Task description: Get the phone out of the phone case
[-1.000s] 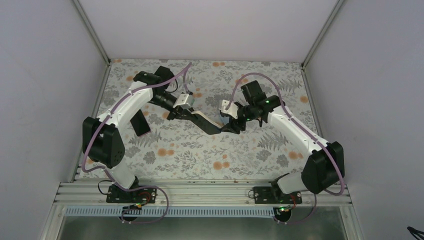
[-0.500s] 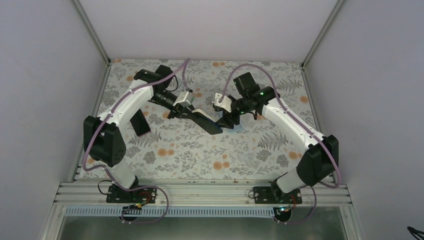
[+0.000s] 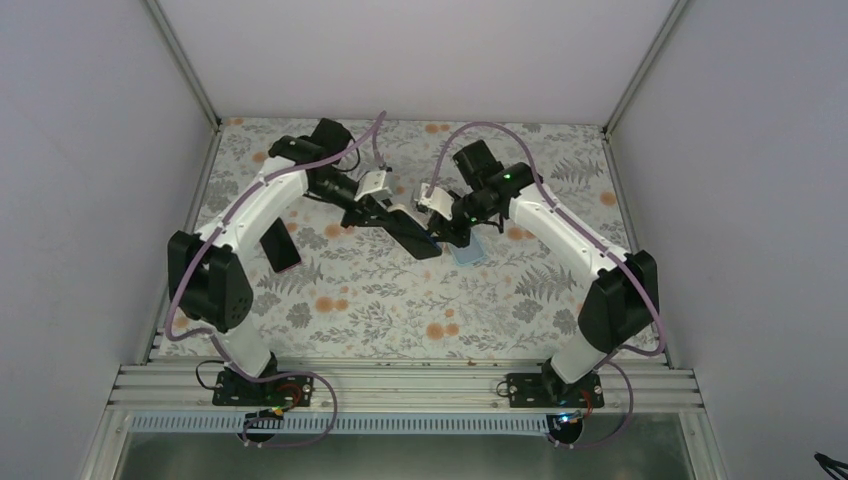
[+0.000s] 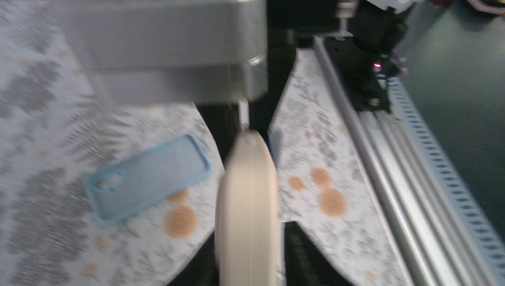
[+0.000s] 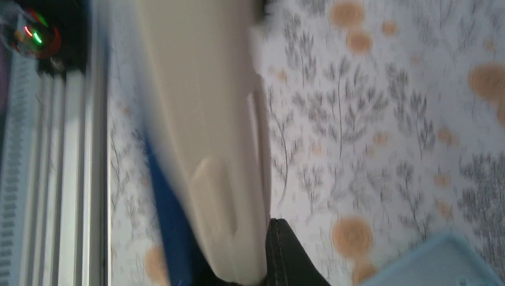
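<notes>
A beige phone case (image 3: pixel 404 214) with the dark phone (image 3: pixel 424 243) in it hangs above the table's middle, between both grippers. In the left wrist view the phone case (image 4: pixel 246 202) stands edge-on between my left gripper's (image 4: pixel 247 265) dark fingers; blur hides whether they press on it. My left gripper (image 3: pixel 390 218) is at its left end. My right gripper (image 3: pixel 441 233) is shut on the right end. The right wrist view shows the phone case (image 5: pixel 205 137) pinched against a dark finger (image 5: pixel 293 257), with a blue edge (image 5: pixel 162 220) beside it.
A light blue empty case (image 3: pixel 468 251) lies flat on the floral table just below the right gripper, and it shows as a blue case (image 4: pixel 149 177) in the left wrist view. A dark slab (image 3: pixel 280 245) lies at the left. An aluminium rail (image 3: pixel 400 385) runs along the near edge.
The left arm moved the cased phone slightly toward the back. The right gripper closed on its right end. The light blue case, hidden earlier, now lies exposed on the table.
</notes>
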Controlling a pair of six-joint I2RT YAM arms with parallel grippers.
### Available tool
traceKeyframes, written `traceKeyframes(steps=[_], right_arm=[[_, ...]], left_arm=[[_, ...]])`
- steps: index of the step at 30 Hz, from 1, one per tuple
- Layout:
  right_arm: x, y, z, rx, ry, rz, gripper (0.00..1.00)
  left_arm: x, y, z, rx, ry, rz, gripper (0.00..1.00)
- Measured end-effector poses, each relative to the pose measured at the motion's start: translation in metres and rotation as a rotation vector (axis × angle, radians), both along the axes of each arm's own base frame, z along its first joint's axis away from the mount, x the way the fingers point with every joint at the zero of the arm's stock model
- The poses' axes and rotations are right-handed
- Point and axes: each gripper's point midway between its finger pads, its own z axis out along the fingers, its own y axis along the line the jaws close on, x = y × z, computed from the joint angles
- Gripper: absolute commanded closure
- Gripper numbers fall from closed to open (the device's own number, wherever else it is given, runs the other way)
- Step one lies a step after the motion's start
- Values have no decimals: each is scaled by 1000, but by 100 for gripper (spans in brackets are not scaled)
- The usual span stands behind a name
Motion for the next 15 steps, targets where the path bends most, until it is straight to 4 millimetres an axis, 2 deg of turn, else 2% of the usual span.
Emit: traceKeyframes(steps=[2, 3, 5, 8, 10, 15], right_arm=[[8, 3, 5, 35, -9, -19, 96], [12, 11, 12, 80, -31, -12, 96], [13, 12, 17, 113, -29, -13, 96], [23, 13, 29, 190, -31, -25, 96], [31, 9, 33, 221, -30, -47, 96], [56, 10, 32, 236, 13, -101, 96]], left_arm=[[8, -5, 3, -13, -61, 43, 49], [9, -9, 7, -30, -97, 47, 45], [11, -11, 17, -50, -165, 95, 38], [18, -6, 38, -100, -266, 172, 36], [30, 2, 50, -118, -335, 244, 36], [53, 17, 58, -123, -460, 393, 33]])
